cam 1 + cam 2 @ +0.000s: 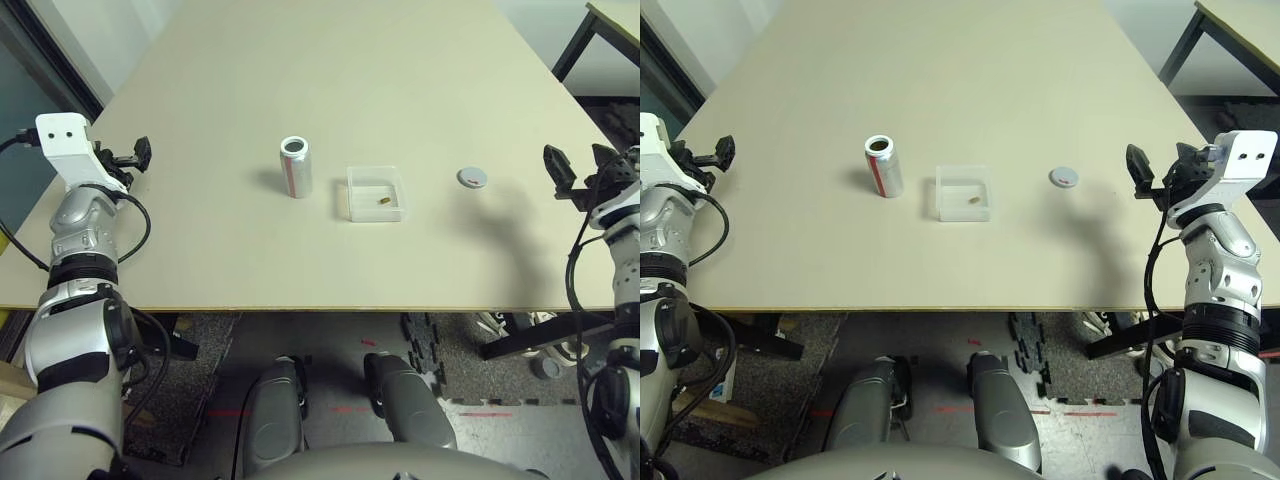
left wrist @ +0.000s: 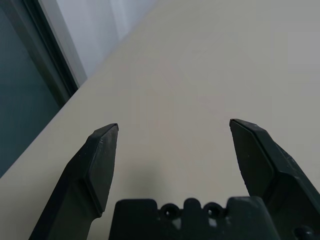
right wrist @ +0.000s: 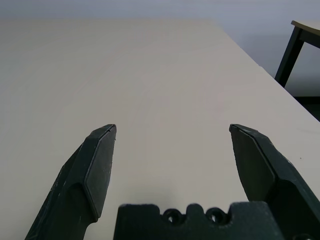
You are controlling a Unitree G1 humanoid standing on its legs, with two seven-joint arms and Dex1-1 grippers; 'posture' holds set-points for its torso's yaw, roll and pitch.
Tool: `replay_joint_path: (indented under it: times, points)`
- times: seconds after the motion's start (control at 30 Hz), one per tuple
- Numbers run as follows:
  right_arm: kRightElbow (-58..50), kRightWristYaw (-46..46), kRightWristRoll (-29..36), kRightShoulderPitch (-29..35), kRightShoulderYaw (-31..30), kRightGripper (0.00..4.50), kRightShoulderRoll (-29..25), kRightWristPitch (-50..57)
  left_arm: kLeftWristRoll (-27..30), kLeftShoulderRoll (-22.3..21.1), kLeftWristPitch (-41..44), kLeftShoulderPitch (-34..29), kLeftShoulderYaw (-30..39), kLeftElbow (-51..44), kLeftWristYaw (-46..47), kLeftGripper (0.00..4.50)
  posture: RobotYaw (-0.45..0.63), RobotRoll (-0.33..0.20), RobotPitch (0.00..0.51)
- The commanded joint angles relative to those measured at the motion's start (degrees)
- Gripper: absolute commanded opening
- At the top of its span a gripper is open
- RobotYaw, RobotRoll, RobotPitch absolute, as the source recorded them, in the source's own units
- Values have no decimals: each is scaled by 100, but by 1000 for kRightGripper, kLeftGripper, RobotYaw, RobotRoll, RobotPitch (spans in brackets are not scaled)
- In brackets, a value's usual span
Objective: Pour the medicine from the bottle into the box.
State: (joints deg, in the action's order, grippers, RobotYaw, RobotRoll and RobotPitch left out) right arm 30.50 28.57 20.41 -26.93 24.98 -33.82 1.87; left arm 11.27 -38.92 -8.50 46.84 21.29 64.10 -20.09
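The silver bottle [image 1: 295, 166] with a red and white label stands upright and uncapped near the table's middle. Just right of it lies the clear plastic box [image 1: 375, 192], and a small brownish-yellow medicine pill [image 1: 385, 202] rests inside it. Further right the grey round cap [image 1: 472, 178] lies flat on the table. My left gripper [image 1: 138, 154] hangs open at the table's left edge, far from the bottle. My right gripper [image 1: 575, 172] is open at the right edge, past the cap. Both wrist views show open fingers [image 2: 102, 160] [image 3: 97, 165] over bare tabletop.
The beige table [image 1: 330, 80] stretches wide behind the objects. A second table with a dark leg [image 1: 580, 40] stands at the far right. A window frame [image 2: 45, 65] runs along the table's left side. Black floor mats [image 1: 450, 340] lie below the front edge.
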Motion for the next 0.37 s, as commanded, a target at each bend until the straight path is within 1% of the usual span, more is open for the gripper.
replay_joint_path:
  times: [0.03,0.37]
  points:
    - [131,-16,-96,-47,-96,4500,19,-96,-56,-117,-47,-6,-30,137,-4,4468,-176,0,208]
    - [222,-12,-106,-10,-214,4500,74,-151,-80,-125,-75,-73,-48,109,-9,4468,-162,0,217]
